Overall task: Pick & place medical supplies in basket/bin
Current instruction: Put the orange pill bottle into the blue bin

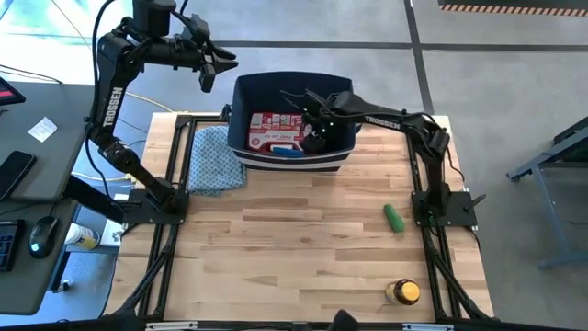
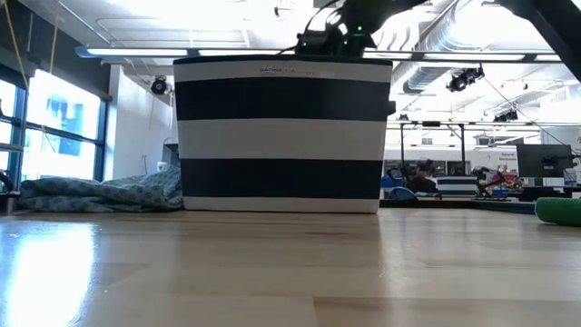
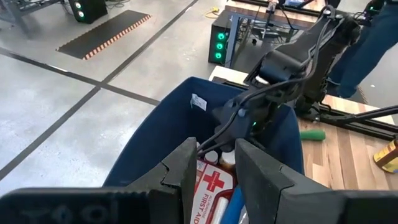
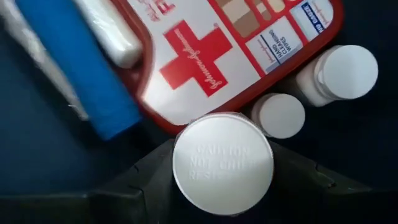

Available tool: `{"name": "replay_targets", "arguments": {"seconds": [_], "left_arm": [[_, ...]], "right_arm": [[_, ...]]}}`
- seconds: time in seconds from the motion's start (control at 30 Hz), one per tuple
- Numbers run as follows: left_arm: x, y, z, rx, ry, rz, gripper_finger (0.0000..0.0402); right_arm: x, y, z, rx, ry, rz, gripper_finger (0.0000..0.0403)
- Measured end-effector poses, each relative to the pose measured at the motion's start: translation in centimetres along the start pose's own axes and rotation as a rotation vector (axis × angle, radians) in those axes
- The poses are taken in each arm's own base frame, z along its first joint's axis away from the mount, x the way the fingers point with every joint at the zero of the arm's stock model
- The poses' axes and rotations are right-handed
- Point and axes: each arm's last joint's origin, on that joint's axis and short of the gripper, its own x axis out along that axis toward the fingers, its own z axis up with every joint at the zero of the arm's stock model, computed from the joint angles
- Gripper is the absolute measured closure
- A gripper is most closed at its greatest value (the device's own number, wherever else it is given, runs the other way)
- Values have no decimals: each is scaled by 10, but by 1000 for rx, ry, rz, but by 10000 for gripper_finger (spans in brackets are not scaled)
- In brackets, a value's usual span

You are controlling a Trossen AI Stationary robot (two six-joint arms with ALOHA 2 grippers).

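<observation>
Two supplies left on bench (image 1: 303,267): green cylinder (image 1: 393,218) at 3 o'clock, amber bottle (image 1: 402,292) at 5. Right jaws (image 4: 222,163) down in navy bin (image 1: 242,110) at 12, clamped on white-capped bottle (image 4: 222,162), likely for drop beside red first-aid kit (image 4: 211,50). Left jaws (image 3: 214,168) parted, idle above bin's 9 o'clock rim.

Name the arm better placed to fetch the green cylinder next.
Right, likely: its gripper is in the bin and the green cylinder lies beside its base. The left gripper hovers far off.
</observation>
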Motion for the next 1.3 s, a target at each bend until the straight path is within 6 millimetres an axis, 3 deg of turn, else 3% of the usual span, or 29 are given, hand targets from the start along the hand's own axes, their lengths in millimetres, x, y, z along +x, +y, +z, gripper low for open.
{"name": "replay_targets", "arguments": {"seconds": [0.53, 1.3], "left_arm": [[0, 0, 0, 0, 0, -1, 257], [0, 0, 0, 1, -3, 0, 257]], "right_arm": [[40, -5, 2, -11, 87, 3, 190], [59, -7, 0, -4, 30, 1, 190]]}}
